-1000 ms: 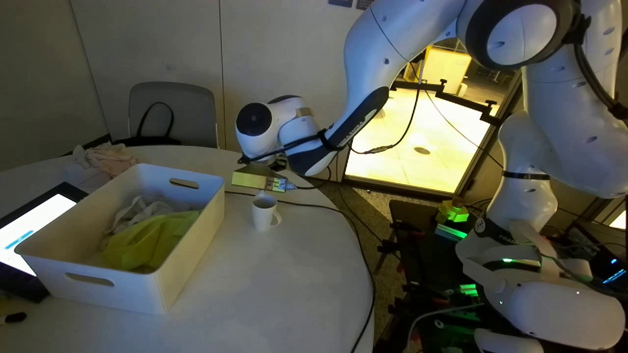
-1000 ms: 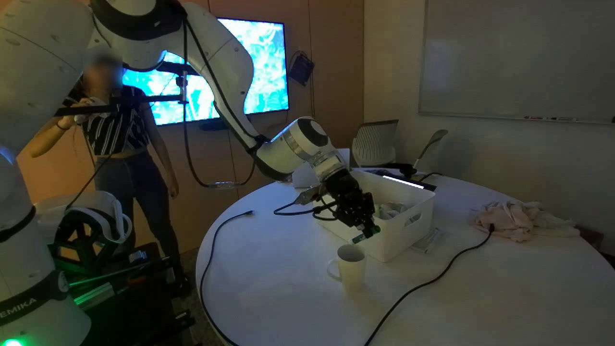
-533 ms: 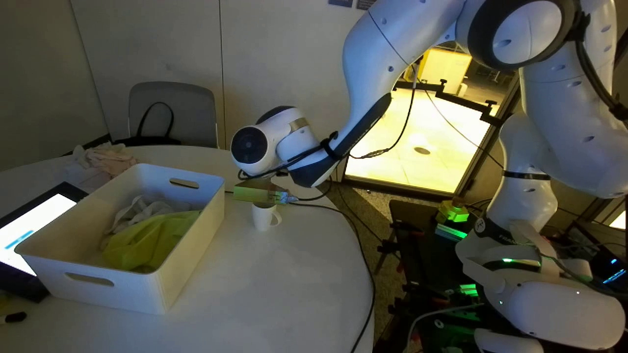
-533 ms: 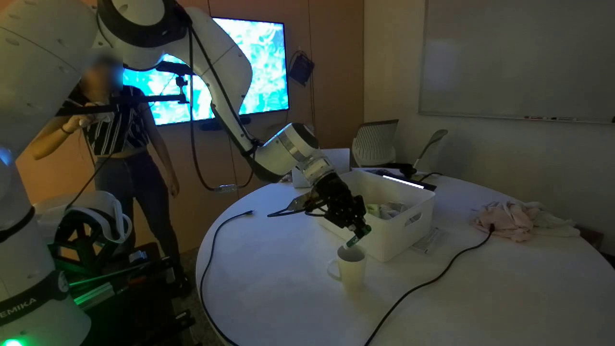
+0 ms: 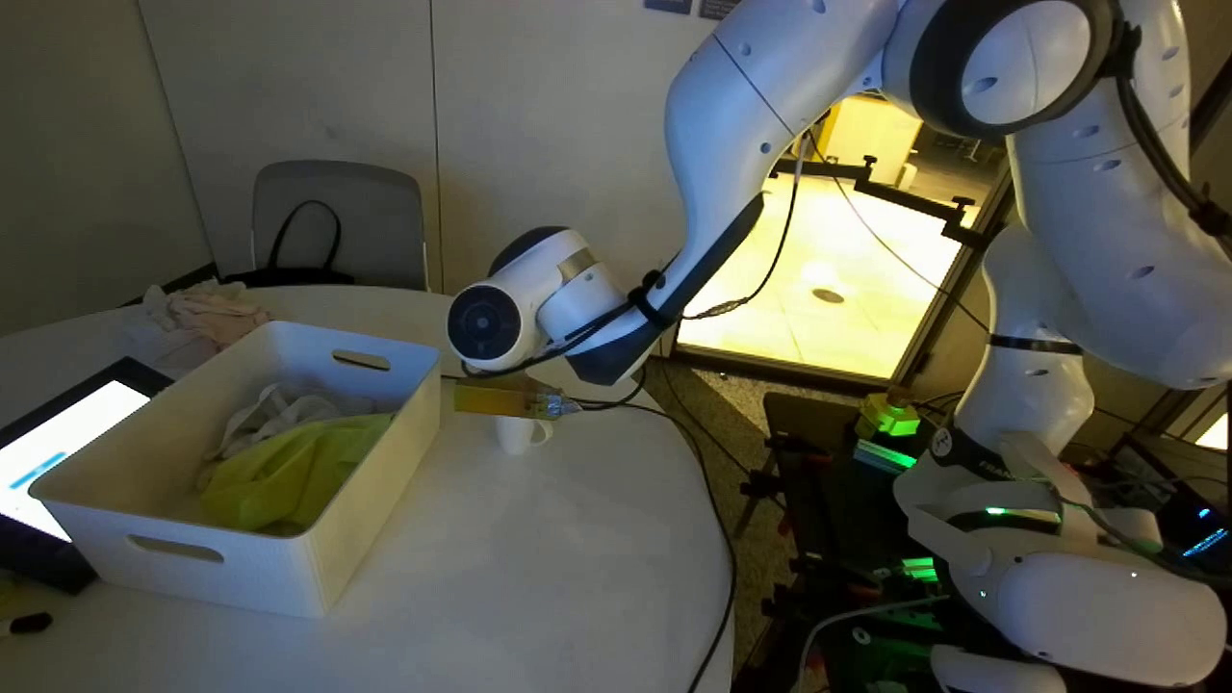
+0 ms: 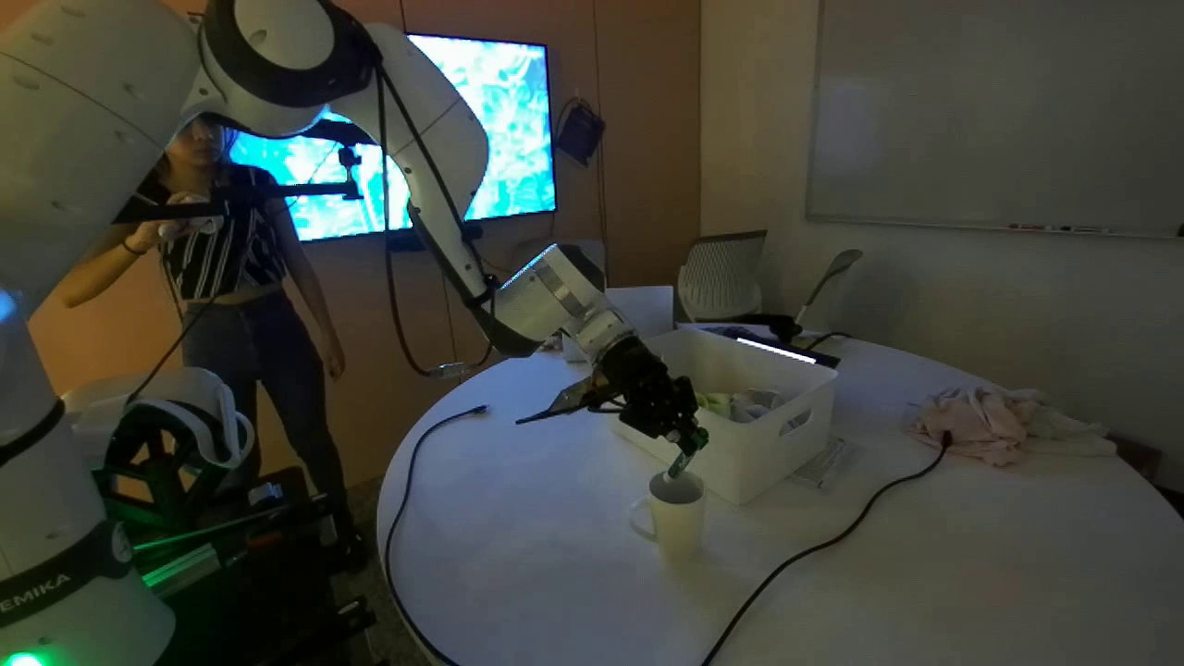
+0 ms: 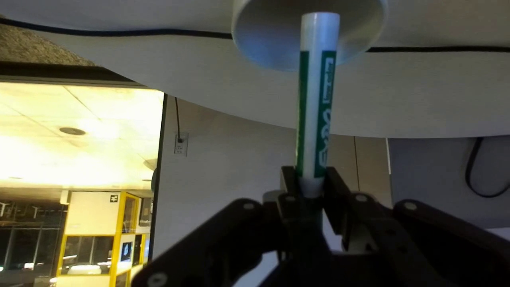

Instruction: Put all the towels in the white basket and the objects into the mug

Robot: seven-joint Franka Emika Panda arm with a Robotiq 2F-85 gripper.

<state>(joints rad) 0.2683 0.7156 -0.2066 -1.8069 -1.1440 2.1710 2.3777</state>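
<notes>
My gripper (image 7: 306,179) is shut on a green and white marker (image 7: 314,107) near one end. The marker also shows in an exterior view (image 6: 683,459), tilted, with its lower end at the mouth of the white mug (image 6: 680,532). I cannot tell whether it touches the mug. The mug stands upright on the table; in an exterior view (image 5: 520,438) the wrist hardware hides its rim. The white basket (image 5: 375,525) holds a yellow-green towel (image 5: 298,472) and a grey-white towel (image 5: 274,416). Pink and white towels (image 6: 980,425) lie on the table outside the basket.
A lit screen (image 5: 72,443) is beside the basket. A black-capped item (image 5: 29,624) lies at the table's edge. Black cables (image 6: 832,541) cross the white table (image 6: 555,573). A clear packet (image 6: 826,462) lies by the basket. A person (image 6: 231,250) stands behind the arm.
My gripper has moved down toward the mug. The marker has tilted a little more, its lower end now at the mug's mouth. Basket and towels have not moved.
</notes>
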